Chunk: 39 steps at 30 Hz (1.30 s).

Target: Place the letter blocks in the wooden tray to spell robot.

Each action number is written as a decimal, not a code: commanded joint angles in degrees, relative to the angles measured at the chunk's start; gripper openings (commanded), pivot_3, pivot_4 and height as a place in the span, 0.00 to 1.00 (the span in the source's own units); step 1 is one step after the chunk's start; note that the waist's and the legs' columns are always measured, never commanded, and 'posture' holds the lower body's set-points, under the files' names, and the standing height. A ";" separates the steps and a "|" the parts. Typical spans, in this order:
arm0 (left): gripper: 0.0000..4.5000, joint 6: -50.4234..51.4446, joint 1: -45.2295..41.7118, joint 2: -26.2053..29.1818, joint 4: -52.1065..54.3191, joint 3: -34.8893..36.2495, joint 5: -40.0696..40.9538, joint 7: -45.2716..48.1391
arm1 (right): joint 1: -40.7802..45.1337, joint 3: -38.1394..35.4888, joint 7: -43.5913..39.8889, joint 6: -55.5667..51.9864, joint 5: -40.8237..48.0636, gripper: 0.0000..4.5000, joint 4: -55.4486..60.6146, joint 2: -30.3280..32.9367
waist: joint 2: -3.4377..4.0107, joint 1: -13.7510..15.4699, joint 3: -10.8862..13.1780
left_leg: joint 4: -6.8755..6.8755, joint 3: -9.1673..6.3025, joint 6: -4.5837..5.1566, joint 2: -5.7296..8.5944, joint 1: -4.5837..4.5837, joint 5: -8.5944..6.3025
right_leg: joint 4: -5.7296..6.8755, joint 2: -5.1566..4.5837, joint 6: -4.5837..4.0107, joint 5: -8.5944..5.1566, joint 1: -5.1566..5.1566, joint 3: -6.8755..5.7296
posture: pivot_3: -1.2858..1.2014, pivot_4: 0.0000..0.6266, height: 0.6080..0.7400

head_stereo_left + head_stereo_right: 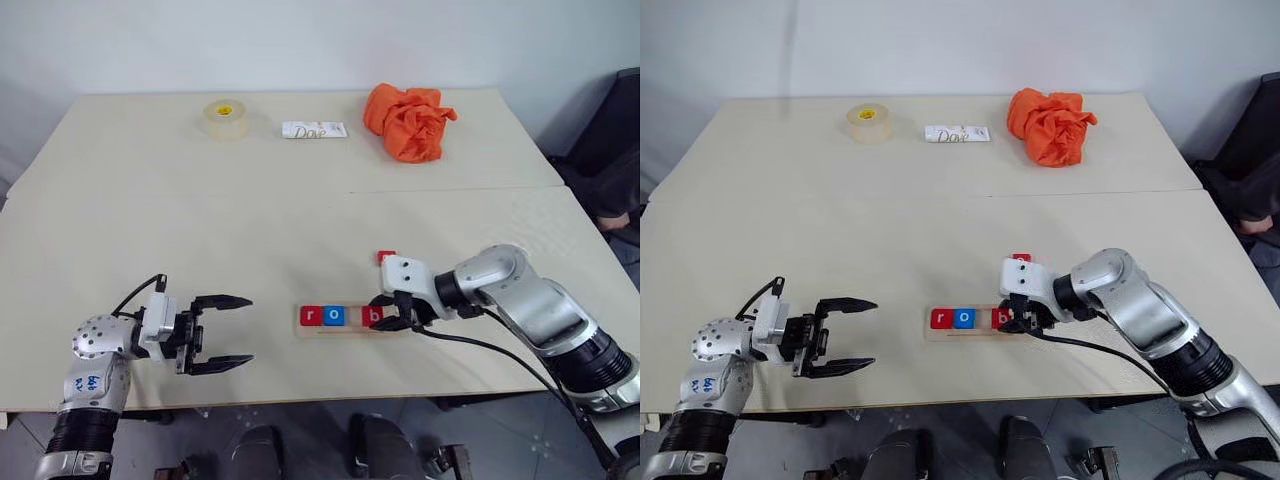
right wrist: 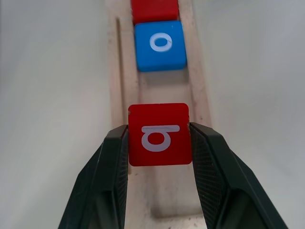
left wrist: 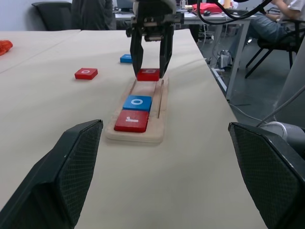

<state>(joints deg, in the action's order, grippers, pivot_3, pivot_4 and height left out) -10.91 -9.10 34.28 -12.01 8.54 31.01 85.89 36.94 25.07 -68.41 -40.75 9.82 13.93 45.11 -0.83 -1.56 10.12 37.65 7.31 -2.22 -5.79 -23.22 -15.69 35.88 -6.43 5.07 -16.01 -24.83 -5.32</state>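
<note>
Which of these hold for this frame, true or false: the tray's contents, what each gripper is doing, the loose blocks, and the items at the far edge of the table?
1. The right gripper is shut on the red b block. True.
2. The wooden tray already holds four blocks. False: a red r block and a blue o block lie in it, with the b held over the groove.
3. The left gripper is holding a block. False: it is open and holds nothing.
4. A red o block lies on the table outside the tray. True.
5. The orange cloth covers the tape roll. False: they sit apart.
</note>
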 commanded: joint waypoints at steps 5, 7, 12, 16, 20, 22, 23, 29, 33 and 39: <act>1.00 -0.81 1.79 0.42 3.48 1.68 1.30 -0.47 | 3.33 1.62 0.33 2.82 -2.55 0.33 -3.18 -3.32 | 0.00 -0.01 0.00 | 0.00 0.00 0.00 -0.01 0.00 0.00 | 0.02 0.01 0.00 0.00 0.00 0.00 | 0.52 0.24 1.00; 1.00 -0.68 2.29 0.43 4.13 1.82 1.35 -0.75 | 3.84 2.02 0.20 3.22 -2.90 0.33 -3.86 -4.15 | 0.00 -0.01 0.00 | 0.00 0.00 0.00 -0.01 0.00 0.00 | 0.02 0.01 0.00 0.00 0.00 0.00 | 0.52 0.24 1.00; 1.00 -0.71 2.74 0.41 4.61 1.83 1.25 -1.36 | 4.10 2.91 -0.01 4.10 -3.77 0.33 -4.91 -4.89 | 0.00 -0.01 0.00 | 0.00 0.01 0.00 -0.01 0.00 0.00 | 0.02 0.01 0.00 0.00 -0.01 0.00 | 0.52 0.24 1.00; 1.00 -0.78 2.75 0.35 4.61 1.66 1.18 -1.69 | 4.02 3.12 -0.13 4.08 -4.14 0.33 -5.08 -5.26 | 0.00 -0.01 0.00 | 0.00 0.01 0.00 -0.01 0.00 0.00 | 0.02 0.01 0.00 0.00 0.00 0.00 | 0.52 0.24 1.00; 1.00 -0.84 2.42 0.29 4.40 1.48 1.04 -1.90 | 3.69 3.17 -0.25 3.67 -4.18 0.33 -4.44 -5.64 | 0.00 -0.02 0.00 | 0.00 0.01 0.00 -0.01 0.00 0.00 | 0.02 0.01 0.00 0.00 0.00 0.00 | 0.52 0.24 1.00; 1.00 -0.85 2.20 0.27 4.25 1.39 0.98 -1.96 | 3.71 3.32 -0.09 3.55 -4.35 0.33 -4.39 -5.86 | 0.00 -0.02 0.00 | 0.00 0.01 0.00 -0.01 0.00 0.00 | 0.02 0.01 0.00 0.00 0.00 0.00 | 0.52 0.24 1.00; 1.00 -0.85 2.06 0.25 4.16 1.33 0.93 -2.00 | 3.72 3.45 -0.08 3.53 -4.44 0.33 -4.32 -5.96 | 0.00 -0.02 0.00 | 0.00 0.01 0.00 -0.01 0.00 0.00 | 0.03 0.01 0.00 0.00 0.00 0.00 | 0.52 0.24 1.00; 1.00 -0.88 1.71 0.14 4.07 1.12 0.74 -2.19 | 3.31 4.07 -0.10 2.91 -4.62 0.33 -3.26 -6.23 | 0.00 -0.03 0.00 | 0.00 0.01 -0.01 -0.01 0.01 0.00 | 0.03 0.01 0.00 0.00 0.00 0.00 | 0.52 0.24 1.00; 1.00 -0.89 1.73 0.18 4.00 1.15 0.65 -2.30 | 3.16 4.36 -0.12 2.49 -4.77 0.33 -2.83 -6.14 | 0.00 -0.02 0.00 | 0.00 0.01 0.00 -0.01 0.00 0.00 | 0.02 0.01 0.00 0.00 0.00 0.00 | 0.52 0.24 1.00; 1.00 -1.03 1.27 0.16 3.60 1.13 0.48 -2.51 | 3.45 4.60 -0.03 2.90 -5.62 0.63 -3.21 -6.01 | 0.00 -0.01 0.00 | 0.00 0.01 -0.01 -0.01 0.00 0.00 | 0.03 0.01 0.00 0.00 0.00 0.00 | 0.52 0.24 1.00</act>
<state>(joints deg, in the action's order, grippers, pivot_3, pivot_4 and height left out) -11.20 -7.33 34.32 -9.31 9.15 31.12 83.53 40.15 29.09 -68.42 -37.82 5.07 9.18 39.04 -0.82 -1.58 10.11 37.65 7.31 -2.23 -5.80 -23.21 -15.69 35.91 -6.42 5.07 -16.01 -24.83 -5.33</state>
